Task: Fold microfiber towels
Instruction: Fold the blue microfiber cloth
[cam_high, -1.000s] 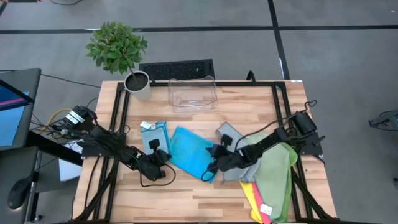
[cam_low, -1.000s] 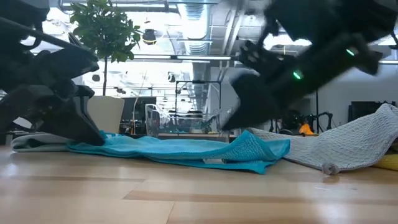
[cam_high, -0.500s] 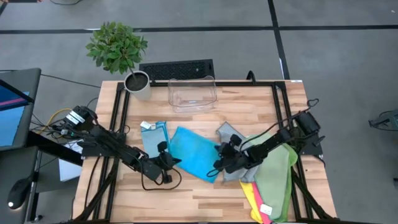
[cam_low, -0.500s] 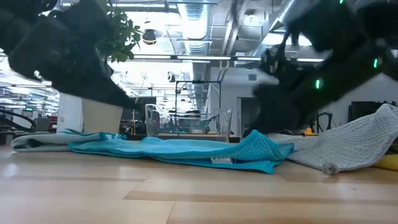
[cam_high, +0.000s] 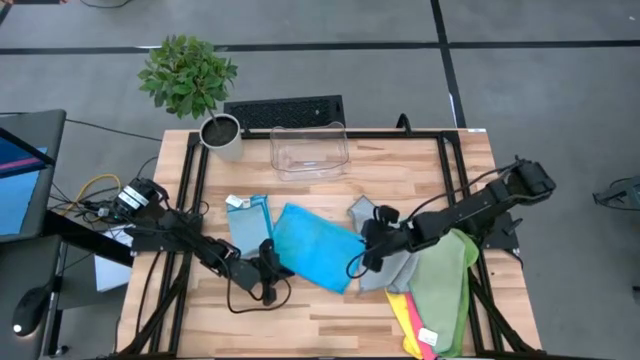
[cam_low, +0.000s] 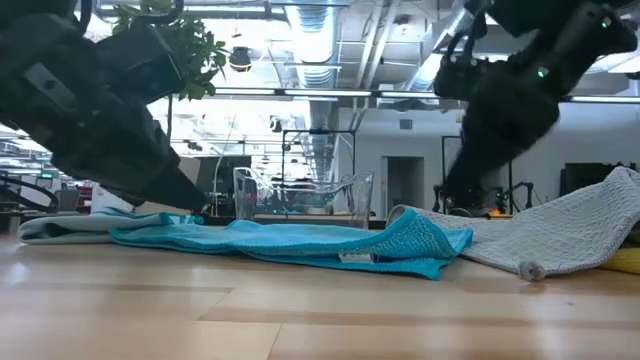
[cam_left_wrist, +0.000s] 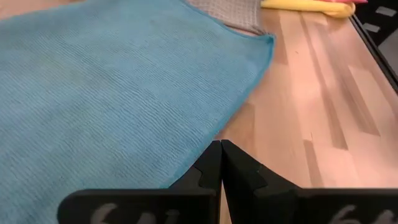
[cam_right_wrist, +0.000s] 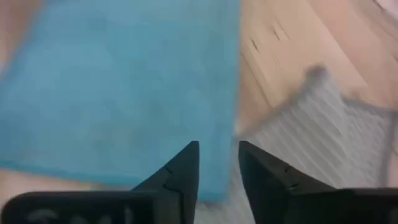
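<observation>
A teal towel (cam_high: 312, 248) lies spread flat on the table's middle. A folded light blue towel (cam_high: 248, 222) lies at its left, and a grey towel (cam_high: 366, 211) lies at its right. My left gripper (cam_left_wrist: 221, 155) is shut, its tips at the teal towel's near left edge (cam_left_wrist: 186, 163). My right gripper (cam_right_wrist: 217, 155) hangs open above the teal towel's right edge, where it meets the grey towel (cam_right_wrist: 311, 130). Nothing is between its fingers. My left gripper's shut tips come slanting down from the table's left at the teal towel's near left edge (cam_left_wrist: 198, 149). I cannot tell whether they touch the cloth. No cloth is between the fingers.
A pale green towel (cam_high: 440, 285) lies at the near right, with yellow and pink towels (cam_high: 402, 308) beside it. A clear plastic bin (cam_high: 308, 150), a potted plant (cam_high: 190, 80) and a keyboard (cam_high: 285, 112) stand at the far edge. Bare wood shows along the near left.
My right gripper has opened and risen from above the teal towel's right part toward the far right. The towel's near right corner still lies flat on the table. My left gripper, still shut, has moved toward the right along the towel's near edge and has tipped.
</observation>
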